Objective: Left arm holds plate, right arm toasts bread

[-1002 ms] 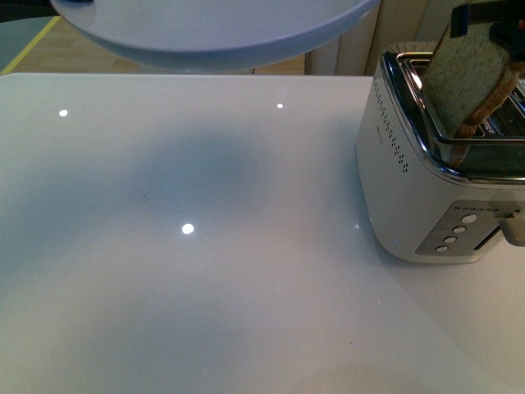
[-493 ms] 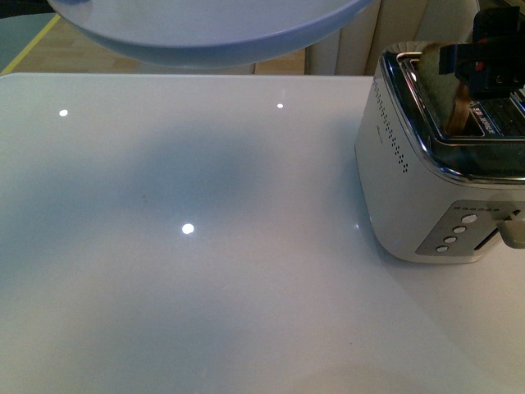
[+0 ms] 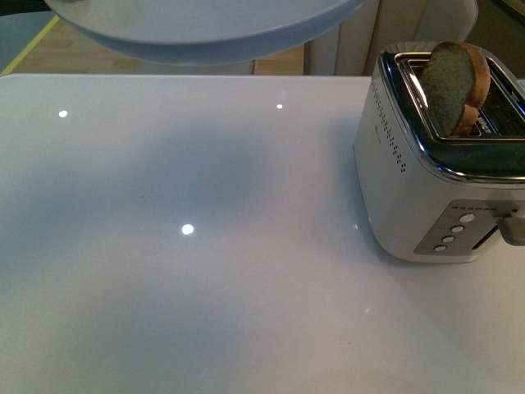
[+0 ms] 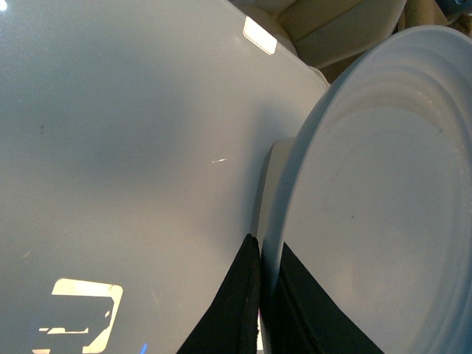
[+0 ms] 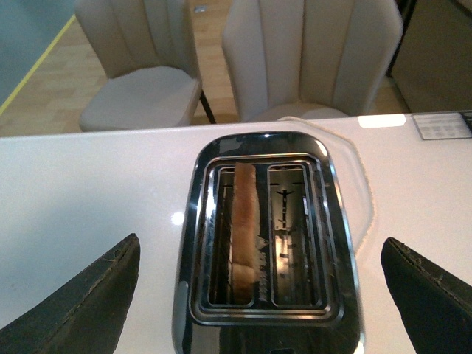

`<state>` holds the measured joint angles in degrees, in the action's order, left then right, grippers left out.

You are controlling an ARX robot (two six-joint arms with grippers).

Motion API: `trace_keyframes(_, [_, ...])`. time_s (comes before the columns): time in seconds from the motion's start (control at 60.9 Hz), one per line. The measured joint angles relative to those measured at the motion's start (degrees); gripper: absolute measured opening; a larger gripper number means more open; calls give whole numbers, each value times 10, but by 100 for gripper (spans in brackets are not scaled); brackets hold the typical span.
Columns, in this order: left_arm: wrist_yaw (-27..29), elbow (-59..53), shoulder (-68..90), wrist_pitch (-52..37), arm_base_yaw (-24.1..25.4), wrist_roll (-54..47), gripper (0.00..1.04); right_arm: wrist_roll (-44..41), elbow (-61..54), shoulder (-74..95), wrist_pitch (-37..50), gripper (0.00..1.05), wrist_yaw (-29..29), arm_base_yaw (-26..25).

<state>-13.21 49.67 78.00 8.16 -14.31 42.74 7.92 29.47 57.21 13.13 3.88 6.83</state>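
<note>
Plate (image 3: 205,37), pale blue-white, round, hangs in the air over the far left part of the white table (image 3: 205,287); the left wrist view shows its ringed upper face (image 4: 383,206) bare. The glossy table top carries ceiling-light reflections and the plate's soft shadow. 2 beige chairs (image 5: 140,81) stand beyond the table's far edge.

A white and chrome toaster (image 3: 410,189) stands on the table at the robot's right, with 2 long slots on top and 4 round buttons on its front panel. Bread (image 3: 455,86), 1 brown slice, stands on edge in the slot nearer the table's middle, its rounded top poking well above the chrome rim. From above, the slice (image 5: 245,221) shows as a thin strip filling most of that slot. The other slot shows only its wire guides.

Left gripper (image 4: 265,254) pinches the plate's rim, 1 black finger (image 4: 236,310) on each side of the edge. Right gripper (image 5: 259,242) hangs over the toaster, fingers (image 5: 81,302) spread wide apart, touching nothing.
</note>
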Motion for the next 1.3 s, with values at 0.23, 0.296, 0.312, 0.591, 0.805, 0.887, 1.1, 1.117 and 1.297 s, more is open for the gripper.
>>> trace_keyframes(0.23, [1,-3,-4,1,5,-5,3,-32,-48,-2,124,84,21,-1])
trace_keyframes(0.296, [3,-3,-5,2,6,-6,3,-50,-86,-14,197,73,20,-5])
trace_keyframes(0.312, [3,-3,-5,2,6,-6,3,-54,-96,-20,210,70,19,-7])
trace_keyframes(0.591, [3,-5,-9,6,7,-14,3,-73,-182,-96,225,24,-34,-51])
trace_keyframes(0.805, [3,-8,-16,10,12,-20,3,-76,-220,-154,208,2,-37,-66])
trace_keyframes(0.887, [1,-11,-18,10,12,-22,3,-76,-233,-176,197,2,-37,-66])
trace_keyframes(1.1, [2,-14,-19,8,12,-22,3,-76,-257,-239,158,2,-37,-66])
trace_keyframes(1.117, [1,-14,-19,8,12,-22,3,-76,-258,-245,155,2,-37,-66])
trace_keyframes(1.297, [2,-14,-19,7,10,-22,3,-76,-272,-295,118,2,-37,-66])
